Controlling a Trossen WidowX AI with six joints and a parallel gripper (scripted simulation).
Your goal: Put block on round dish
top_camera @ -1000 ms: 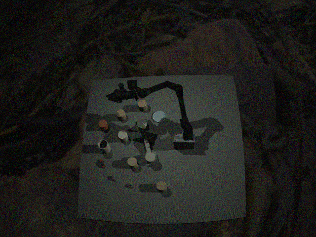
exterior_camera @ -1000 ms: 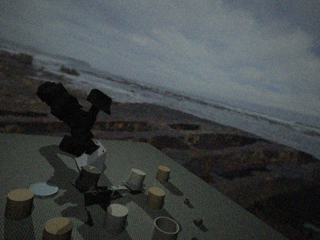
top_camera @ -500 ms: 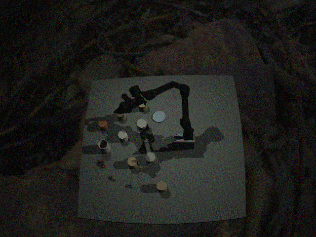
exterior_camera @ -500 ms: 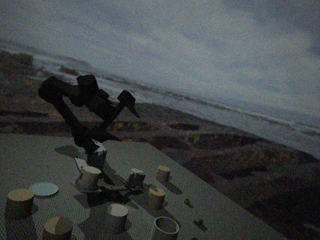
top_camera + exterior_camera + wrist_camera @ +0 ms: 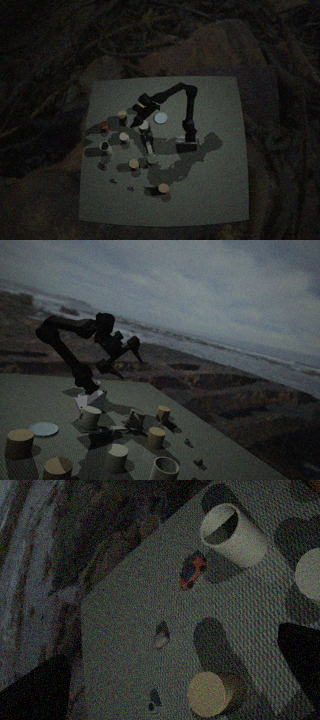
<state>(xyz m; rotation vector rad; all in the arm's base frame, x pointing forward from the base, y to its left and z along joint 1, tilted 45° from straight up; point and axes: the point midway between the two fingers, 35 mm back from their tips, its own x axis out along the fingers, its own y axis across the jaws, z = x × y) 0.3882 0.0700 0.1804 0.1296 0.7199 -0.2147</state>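
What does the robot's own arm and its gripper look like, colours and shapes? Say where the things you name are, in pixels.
The arm (image 5: 190, 105) (image 5: 65, 353) is black, with slim straight links between bulky rounded joints, on a base with pale, light-grey parts. The gripper (image 5: 145, 117) (image 5: 132, 370) is black too: two blocky carriers, each with a finger tapering to a point. I can't make out any cables or markings in this dim light.

The black arm (image 5: 67, 353) arches over the bench (image 5: 15, 400), its pincer (image 5: 132, 370) spread wide and empty above the cups (one, at the front (image 5: 165, 468), stands open-topped). A pale dish (image 5: 44, 429) lies beside a tan cylinder (image 5: 19, 445).
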